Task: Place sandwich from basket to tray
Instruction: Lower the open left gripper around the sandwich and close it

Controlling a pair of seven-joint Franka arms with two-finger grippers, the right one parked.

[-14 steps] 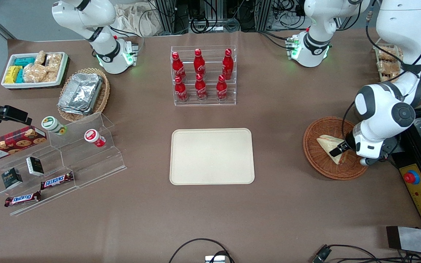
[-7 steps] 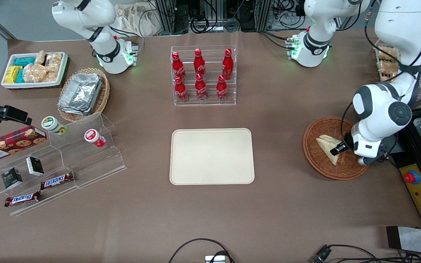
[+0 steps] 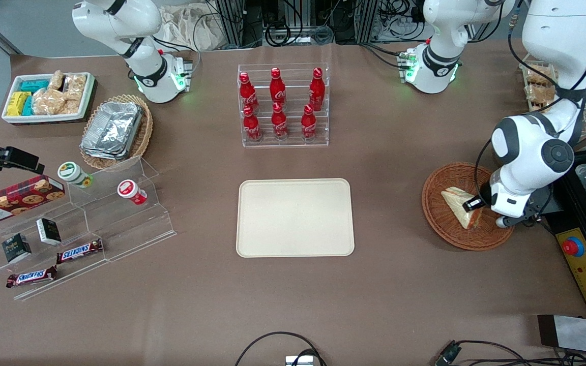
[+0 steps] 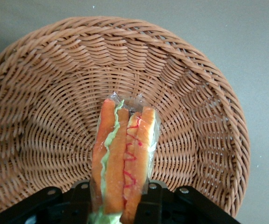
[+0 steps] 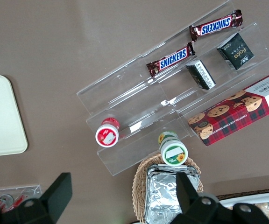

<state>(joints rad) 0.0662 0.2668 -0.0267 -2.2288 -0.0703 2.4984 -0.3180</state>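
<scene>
The sandwich (image 3: 457,204), a wrapped wedge with an orange and green filling edge, lies in the round reddish-brown basket (image 3: 438,223) toward the working arm's end of the table. My left gripper (image 3: 476,206) is down in the basket, shut on the sandwich. In the left wrist view the sandwich (image 4: 123,154) stands on edge between the two black fingers (image 4: 81,198), which press on its wrap, with the basket (image 4: 41,116) weave all around; the gripper (image 4: 116,198) is at its wide end. The cream tray (image 3: 295,217) lies bare mid-table and also shows in the right wrist view (image 5: 1,116).
A clear rack of red bottles (image 3: 283,104) stands farther from the front camera than the tray. Clear stepped shelves with snacks (image 3: 84,223), a tan basket of foil containers (image 3: 115,129) and a white snack bin (image 3: 49,96) lie toward the parked arm's end. A yellow control box (image 3: 585,269) sits beside the basket.
The left wrist has shifted slightly away from the front camera over the basket, and the gripper has lowered a little and closed on the sandwich. The sandwich stays in the basket.
</scene>
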